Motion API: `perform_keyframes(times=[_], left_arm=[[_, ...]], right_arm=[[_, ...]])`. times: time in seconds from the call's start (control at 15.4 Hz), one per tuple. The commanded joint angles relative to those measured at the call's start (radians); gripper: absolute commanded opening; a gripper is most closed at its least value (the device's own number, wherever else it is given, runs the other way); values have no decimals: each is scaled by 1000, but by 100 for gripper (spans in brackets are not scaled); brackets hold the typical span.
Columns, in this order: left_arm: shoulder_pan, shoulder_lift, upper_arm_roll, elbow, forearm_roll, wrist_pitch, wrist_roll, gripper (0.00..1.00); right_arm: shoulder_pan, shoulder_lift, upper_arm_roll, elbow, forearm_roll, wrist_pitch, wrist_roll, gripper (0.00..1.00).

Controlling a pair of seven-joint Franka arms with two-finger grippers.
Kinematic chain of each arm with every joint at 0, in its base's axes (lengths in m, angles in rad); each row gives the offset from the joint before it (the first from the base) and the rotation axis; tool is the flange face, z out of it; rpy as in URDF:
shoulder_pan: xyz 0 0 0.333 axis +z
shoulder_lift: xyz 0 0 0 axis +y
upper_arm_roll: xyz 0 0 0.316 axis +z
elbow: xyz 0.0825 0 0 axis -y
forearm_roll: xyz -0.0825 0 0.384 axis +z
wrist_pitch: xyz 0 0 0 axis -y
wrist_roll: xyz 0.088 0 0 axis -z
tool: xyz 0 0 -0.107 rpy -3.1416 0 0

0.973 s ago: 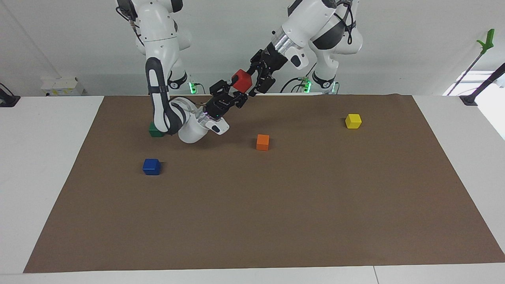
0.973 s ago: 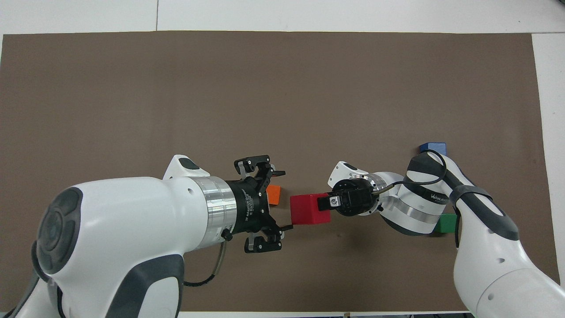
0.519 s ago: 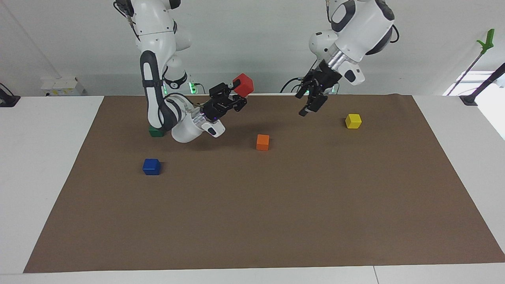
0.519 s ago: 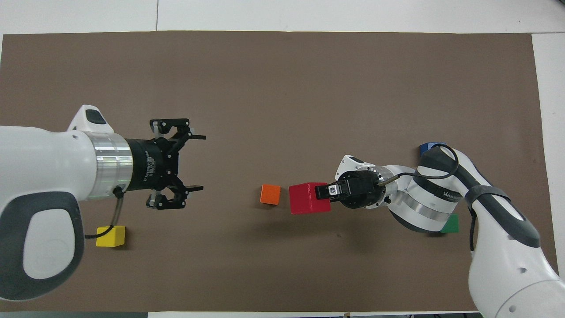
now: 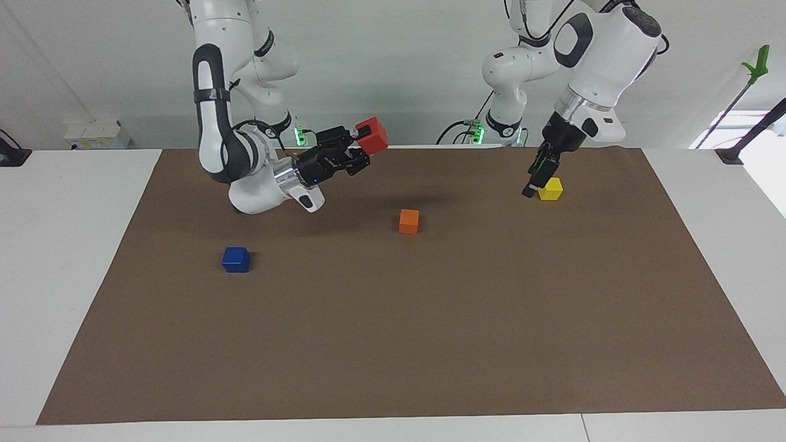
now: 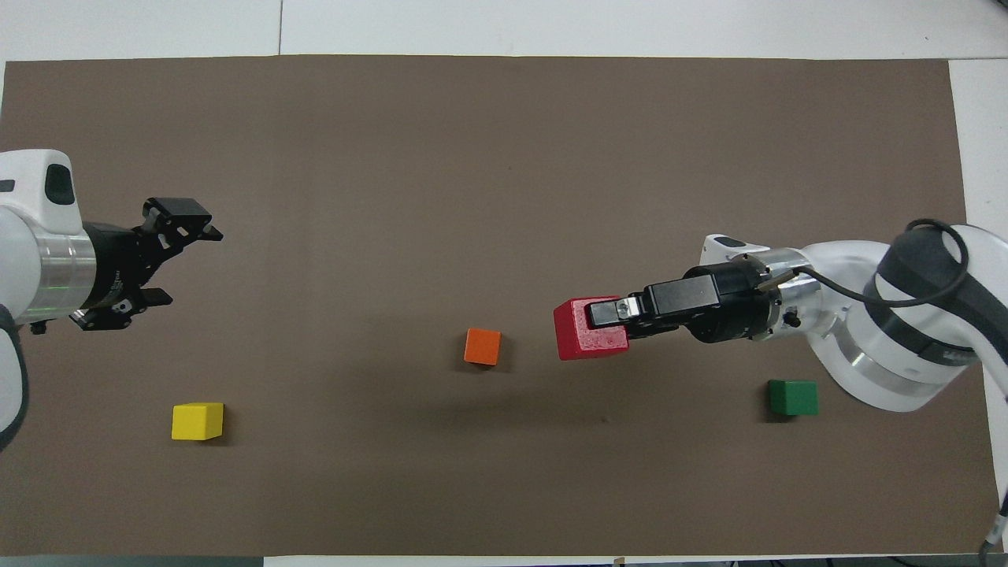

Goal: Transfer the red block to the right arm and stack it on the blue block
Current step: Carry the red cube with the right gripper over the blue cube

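**Facing view.** The right gripper (image 5: 363,141) holds the red block (image 5: 373,134) up in the air, its fingers pinching two opposite faces, over the bench (image 5: 430,344) at about ten o'clock from the orange block (image 5: 409,221). The blue block (image 5: 236,259) sits alone on the bench at about seven o'clock from the gripper, toward the right arm's end and nothing touching it. The right arm (image 5: 212,104) is folded low and hides whatever lies under its elbow. The left gripper (image 5: 536,182) moves empty, high above the bench. From here I cannot read the gap between its fingers.

**Overhead view.** Here the left gripper (image 6: 177,258) clearly has its fingers spread, with nothing between them. It is over bare bench at twelve o'clock from the yellow block (image 6: 197,420). The right gripper (image 6: 600,326) points toward nine o'clock with the red block (image 6: 583,342) at its tip, tilted a little, at three o'clock from the orange block (image 6: 482,346). This view shows the green block (image 6: 793,397), which the facing view hides. It loses the blue block, which I judge lies under the right forearm.

**Handling.** I judge the red block light, rigid and smooth-faced. The flat opposite faces are the place to pinch, as now. The grip looks close to one edge, so it may pivot. I would level it before setting it squarely down on the blue block.
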State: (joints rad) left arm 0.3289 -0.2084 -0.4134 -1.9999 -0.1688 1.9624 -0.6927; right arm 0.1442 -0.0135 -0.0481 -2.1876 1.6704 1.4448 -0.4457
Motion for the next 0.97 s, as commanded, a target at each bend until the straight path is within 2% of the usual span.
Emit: perform_keyframes(times=[0.0,0.13,0.32,0.39,0.52,0.58,0.65,0.78,0.91], left_arm=[[45,49,-11,114,110,-132,322,100],[45,93,-11,202,173,-222,464,100],[-6,173,30,337,198,-315,483,100],[-57,216,79,402,199,-354,484,100],[-227,286,258,511,207,-431,486,100],[-297,294,339,533,192,-439,489,100],[-322,284,370,524,175,-444,495,100],[-327,245,381,443,150,-415,489,100],[-337,233,374,420,150,-401,483,100]], right_arm=[[-34,-88,5,54,-209,80,134,0],[-48,-120,5,107,-376,106,220,0],[-64,-128,4,205,-639,108,327,0],[-64,-129,4,225,-717,108,359,0],[-66,-128,4,236,-869,114,398,0],[-66,-128,4,236,-947,133,401,0],[-64,-126,5,233,-1041,161,406,0],[-57,-126,10,220,-1257,239,426,0],[-60,-117,10,207,-1394,272,424,0]])
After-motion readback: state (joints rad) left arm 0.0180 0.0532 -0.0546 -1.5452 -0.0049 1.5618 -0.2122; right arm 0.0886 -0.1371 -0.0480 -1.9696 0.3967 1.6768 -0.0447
